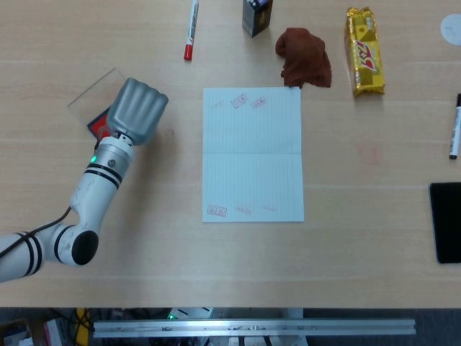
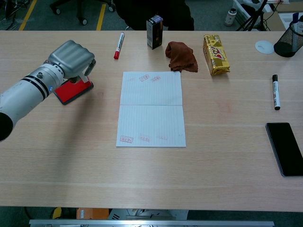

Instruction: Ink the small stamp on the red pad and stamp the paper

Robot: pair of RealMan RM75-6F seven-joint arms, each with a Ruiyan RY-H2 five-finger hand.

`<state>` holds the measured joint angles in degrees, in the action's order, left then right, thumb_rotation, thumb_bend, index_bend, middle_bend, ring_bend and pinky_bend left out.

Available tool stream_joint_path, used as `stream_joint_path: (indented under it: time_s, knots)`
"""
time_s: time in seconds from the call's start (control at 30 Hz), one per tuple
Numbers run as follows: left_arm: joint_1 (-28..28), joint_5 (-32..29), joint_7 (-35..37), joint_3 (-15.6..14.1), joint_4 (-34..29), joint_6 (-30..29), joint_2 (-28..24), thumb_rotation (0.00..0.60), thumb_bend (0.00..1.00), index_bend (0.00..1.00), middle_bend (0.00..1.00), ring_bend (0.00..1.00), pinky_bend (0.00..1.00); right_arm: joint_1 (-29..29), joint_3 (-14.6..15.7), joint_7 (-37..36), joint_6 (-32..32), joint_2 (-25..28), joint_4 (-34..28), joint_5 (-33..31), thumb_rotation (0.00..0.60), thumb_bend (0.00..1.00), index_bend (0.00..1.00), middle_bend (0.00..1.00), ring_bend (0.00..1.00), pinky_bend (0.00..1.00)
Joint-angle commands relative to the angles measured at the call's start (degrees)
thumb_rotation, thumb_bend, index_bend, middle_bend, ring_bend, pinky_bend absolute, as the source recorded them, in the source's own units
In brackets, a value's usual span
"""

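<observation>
My left hand (image 1: 139, 108) (image 2: 72, 56) is curled into a fist and hovers just above the right end of the red ink pad (image 1: 97, 122) (image 2: 73, 90). A small pale part, apparently the small stamp (image 2: 87, 72), pokes out under the fingers; the rest of it is hidden. The pad's clear lid (image 1: 90, 94) lies open behind it. The lined paper (image 1: 252, 155) (image 2: 151, 111) lies to the right of the hand, with red stamp marks near its top and bottom edges. My right hand shows in neither view.
Along the far side lie a red marker (image 1: 191, 29), a black box (image 1: 256, 16), a brown cloth (image 1: 304, 58) and a yellow packet (image 1: 364, 50). A black marker (image 1: 454, 133) and a phone (image 1: 446, 220) lie at the right edge.
</observation>
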<state>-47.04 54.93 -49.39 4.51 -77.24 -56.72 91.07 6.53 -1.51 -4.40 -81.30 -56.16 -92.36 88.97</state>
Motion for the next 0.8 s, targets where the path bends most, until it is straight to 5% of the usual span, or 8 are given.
stream_joint_path:
  time_s: [0.03,0.4,0.8]
  knots:
    - [0.8,4.5,-0.4,-1.3,-6.2,-3.5,-2.1,0.6,0.28,0.58,1.0,1.0,1.0,0.0,0.0,-0.3,-0.1,-0.1,0.3,0.1,0.6,0.19,0.07,0.18,0.09,0.16]
    - [1.5,15.9,-3.5,-5.2,-16.4,-7.9,0.0,0.6,0.28,0.58,1.0,1.0,1.0,-0.4,0.3,-1.1,-0.4,0.0,0.9,0.2,0.6,0.19,0.07,0.18,0.09,0.16]
    - [2.1,23.0,-5.1,-7.7,-13.0,-7.2,6.4,0.6,0.28,0.58,1.0,1.0,1.0,-0.9,0.5,-1.0,-0.6,0.3,0.8,-0.2,0.6,0.19,0.07,0.18,0.09,0.16]
